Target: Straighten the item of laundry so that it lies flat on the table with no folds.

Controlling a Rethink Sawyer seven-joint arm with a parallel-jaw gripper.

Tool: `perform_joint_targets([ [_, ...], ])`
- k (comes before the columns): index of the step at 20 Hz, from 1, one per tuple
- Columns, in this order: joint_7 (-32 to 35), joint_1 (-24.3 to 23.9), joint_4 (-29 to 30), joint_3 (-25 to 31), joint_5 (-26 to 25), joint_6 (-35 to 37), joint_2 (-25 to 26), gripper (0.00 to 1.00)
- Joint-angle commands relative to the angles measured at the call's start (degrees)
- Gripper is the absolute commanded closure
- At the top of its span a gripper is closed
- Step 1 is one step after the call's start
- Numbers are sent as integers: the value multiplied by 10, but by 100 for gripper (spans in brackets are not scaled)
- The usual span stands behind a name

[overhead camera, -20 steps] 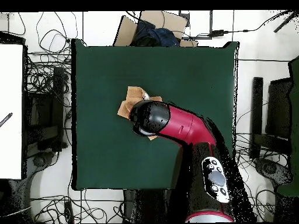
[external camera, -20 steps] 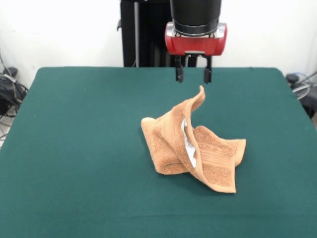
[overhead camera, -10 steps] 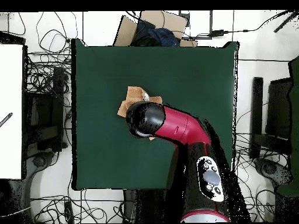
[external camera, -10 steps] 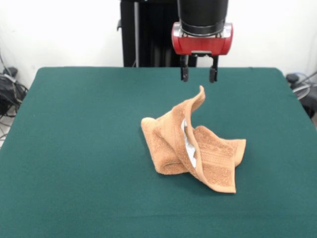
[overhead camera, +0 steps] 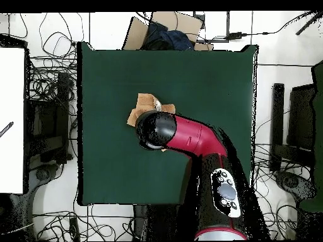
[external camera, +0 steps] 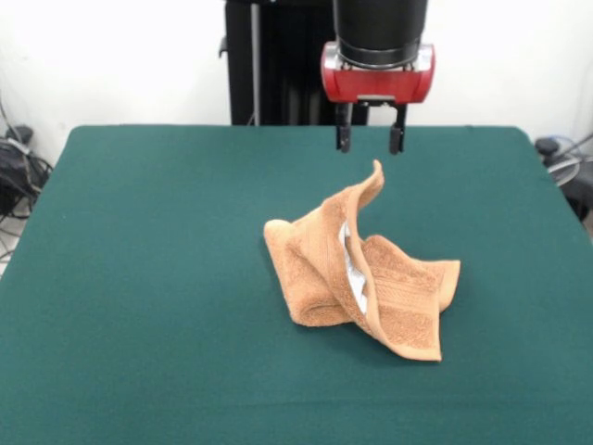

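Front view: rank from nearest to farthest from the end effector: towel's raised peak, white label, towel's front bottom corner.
End effector hangs open above the towel, apart from it.
1. Raised peak: just below the end effector.
2. White label: mid-towel, in the fold.
3. Front bottom corner: nearest the camera, on the table.

The tool (external camera: pixel 370 140) is seen in the front view hanging straight down from a red collar beneath a black cylindrical wrist. Its two dark fingers (external camera: pixel 343 139) are held apart, with nothing gripped between them, and are raised clear above the counter (external camera: pixel 139 278). In the overhead view the red and black arm (overhead camera: pixel 192 137) is stretched from the counter's bottom edge up and to the left, its black rounded end placed near the counter's middle.
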Motion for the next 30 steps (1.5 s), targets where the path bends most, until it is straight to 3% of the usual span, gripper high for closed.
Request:
perform_joint_targets([
  [1,29,-6,31,48,-20,-19,21,0],
  [12,32,8,1,37,-40,-30,54,0],
  [30,48,40,-17,7,-74,-18,32,0],
])
